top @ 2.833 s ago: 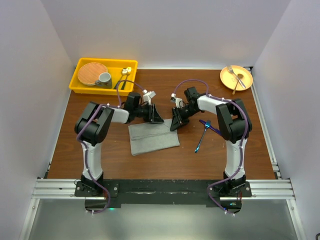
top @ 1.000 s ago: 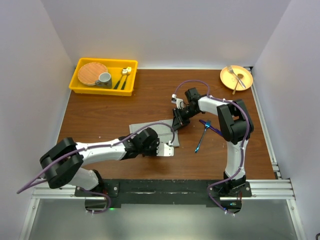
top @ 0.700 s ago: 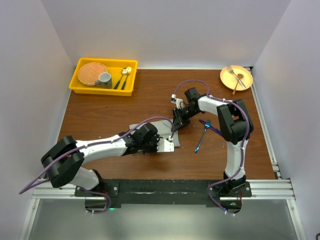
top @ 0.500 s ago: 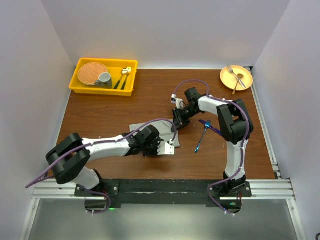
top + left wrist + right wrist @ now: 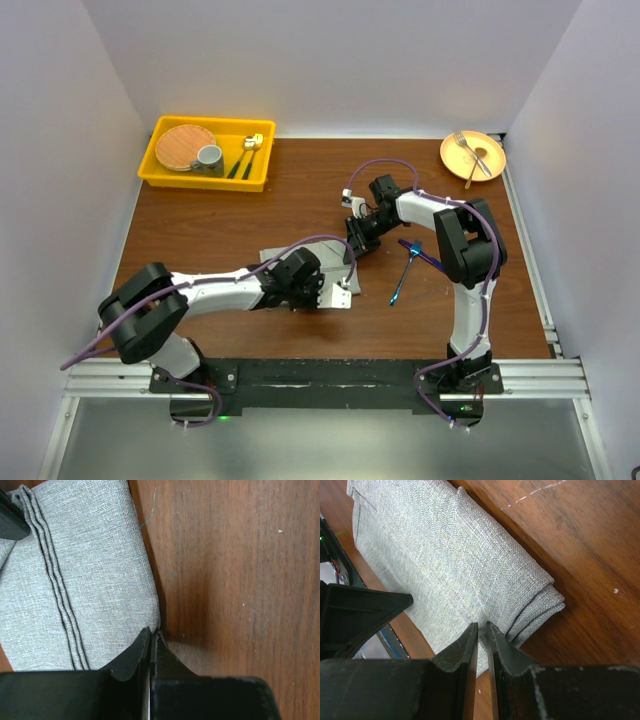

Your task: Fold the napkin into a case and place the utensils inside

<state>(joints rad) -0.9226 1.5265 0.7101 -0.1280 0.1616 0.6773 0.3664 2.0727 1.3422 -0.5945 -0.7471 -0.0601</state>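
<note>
at the far left a yellow plastic tray (image 5: 200,183) held a round wooden plate (image 5: 184,146), a grey cup (image 5: 209,156) and dark-handled gold-headed cutlery (image 5: 246,152), all where they had been. a few seconds earlier the left arm had its gripper at the far edge of the cloth. now it lay stretched low across the brown wooden table (image 5: 200,225), with the left gripper (image 5: 151,634) at the middle of the near edge of the plain mid-grey soft cloth napkin (image 5: 85,570). its fingers were pressed together, tips touching that edge — whether any cloth was caught between them i cannot tell. over the last half second the arm's elbow had crept rightward while the tips barely shifted. the napkin lay folded into an oblong on the table between the two arms, its stacked layers showing at one end in the right wrist view. the right gripper (image 5: 481,626) stayed at the napkin's far right corner, its fingers drawn to a thin slit and resting on the top of the cloth. just to the right, the slim blue-handled knife and fork (image 5: 408,268) lay crossed and unmoved — outside the cloth, apart from it. at the table's far right corner an orange round plate (image 5: 490,150) carried an all-silver fork (image 5: 466,146).
</note>
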